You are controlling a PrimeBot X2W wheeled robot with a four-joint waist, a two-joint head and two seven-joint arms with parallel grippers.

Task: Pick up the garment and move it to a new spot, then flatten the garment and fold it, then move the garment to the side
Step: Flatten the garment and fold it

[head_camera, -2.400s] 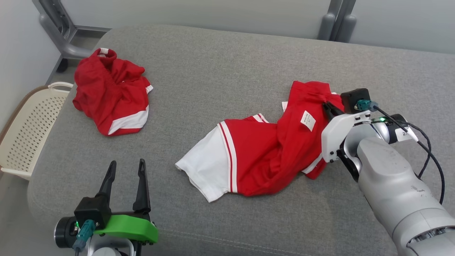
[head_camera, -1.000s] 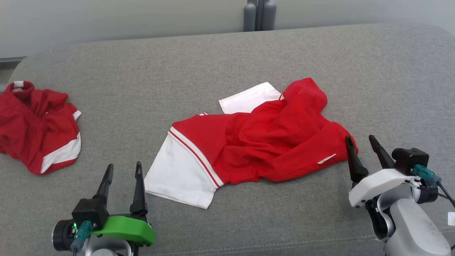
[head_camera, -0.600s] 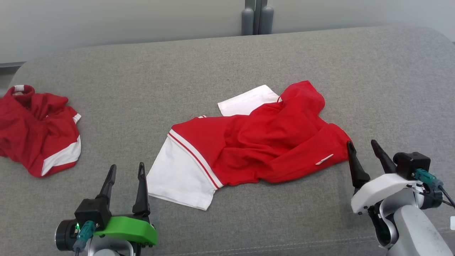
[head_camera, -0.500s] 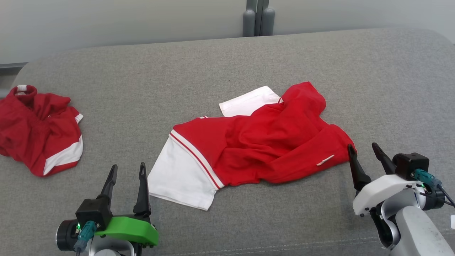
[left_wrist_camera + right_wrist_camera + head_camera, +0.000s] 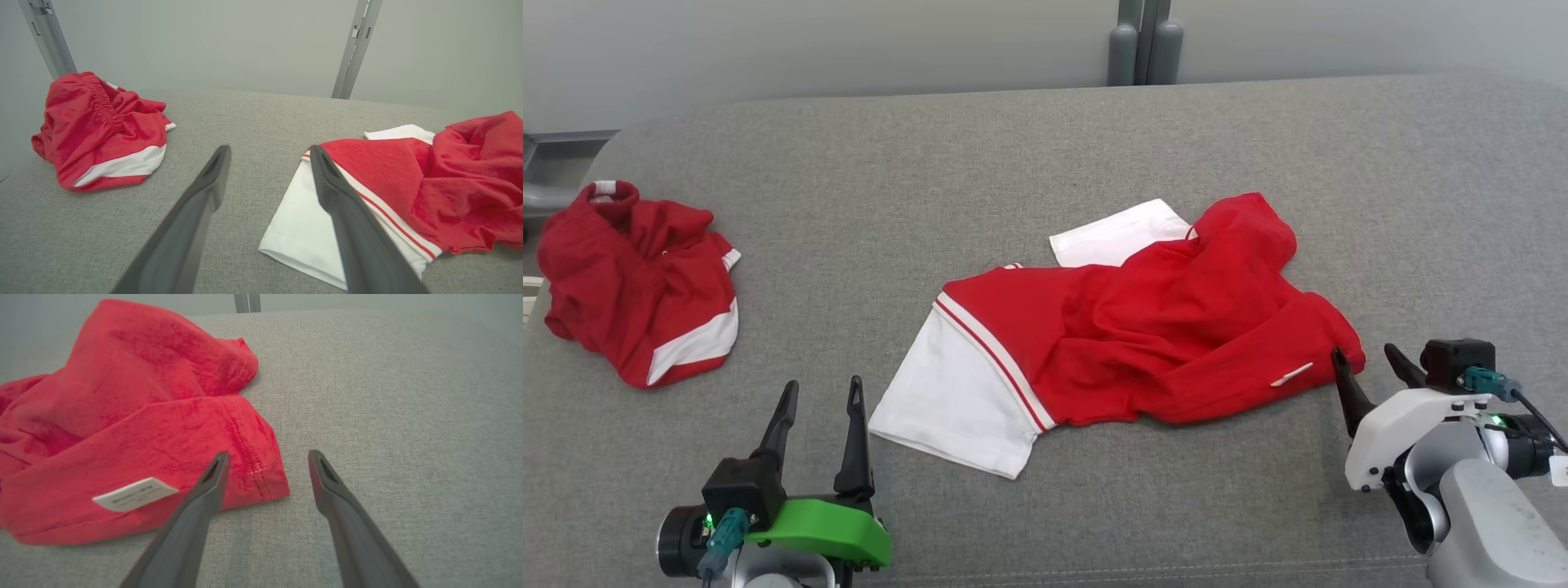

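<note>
A red and white garment (image 5: 1127,335) lies crumpled in the middle of the grey cushion (image 5: 1013,163), with a white panel at its near left and a small white label (image 5: 135,494) near its right hem. My right gripper (image 5: 1368,363) stands open just right of that red hem (image 5: 261,473), its left finger beside the cloth's corner, holding nothing. My left gripper (image 5: 821,396) is open at the lower left, short of the white panel (image 5: 302,228).
A second red and white garment (image 5: 637,278) sits bunched at the cushion's far left. Grey metal posts (image 5: 1143,41) rise behind the cushion against a pale wall. Bare grey fabric stretches to the right of the garment.
The right gripper let go of the garment, which now lies spread on the cushion, and drew back toward me. The camera has swung, shifting the whole scene. The left gripper has moved a short way.
</note>
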